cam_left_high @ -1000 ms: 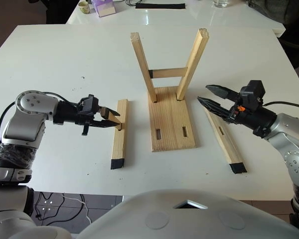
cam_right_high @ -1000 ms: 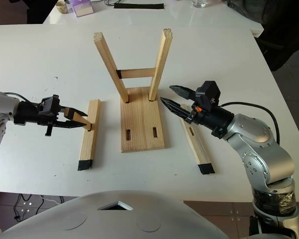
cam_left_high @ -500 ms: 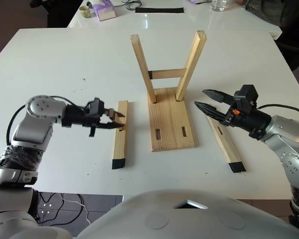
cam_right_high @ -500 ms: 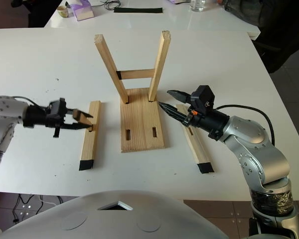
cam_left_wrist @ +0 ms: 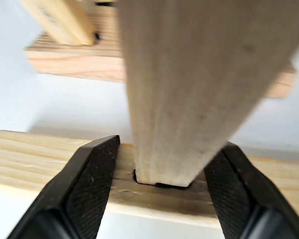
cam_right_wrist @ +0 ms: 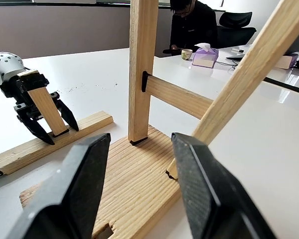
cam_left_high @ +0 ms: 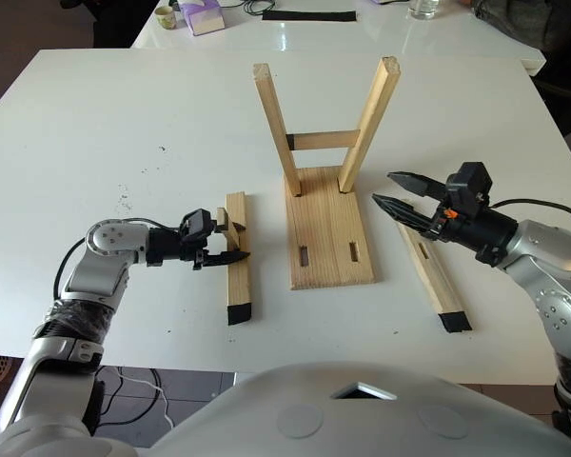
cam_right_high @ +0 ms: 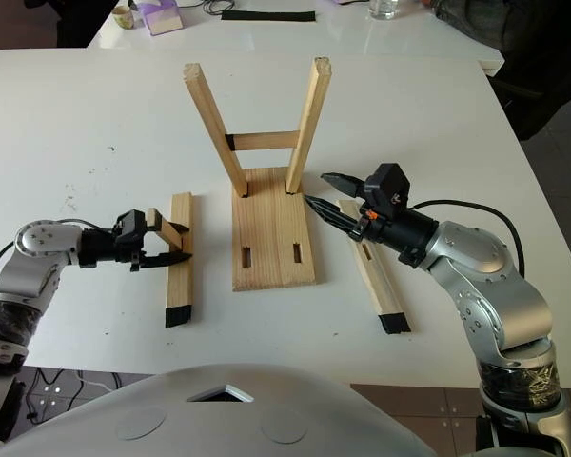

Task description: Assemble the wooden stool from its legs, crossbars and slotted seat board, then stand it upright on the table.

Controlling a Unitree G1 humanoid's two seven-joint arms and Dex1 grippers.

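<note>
The slotted seat board (cam_left_high: 328,228) lies flat mid-table with two legs (cam_left_high: 274,124) standing in its far slots, joined by a crossbar (cam_left_high: 322,140). To its left lies a loose leg (cam_left_high: 236,271) with a short crossbar stub (cam_left_high: 231,225) sticking up from it. My left gripper (cam_left_high: 230,246) is open, one finger (cam_left_wrist: 89,184) on each side of that stub (cam_left_wrist: 189,89). Another loose leg (cam_left_high: 433,276) lies right of the board. My right gripper (cam_left_high: 392,190) hovers open above its far end, pointing at the upright legs (cam_right_wrist: 142,69).
The white table (cam_left_high: 124,124) has bare room on its far left and far right. A second table behind carries a cup (cam_left_high: 166,14), a purple box (cam_left_high: 200,14), a black strip (cam_left_high: 305,13) and a glass (cam_left_high: 421,8).
My left arm has dropped lower and its gripper has slid in around the crossbar stub on the lying leg. The right gripper has dipped slightly.
</note>
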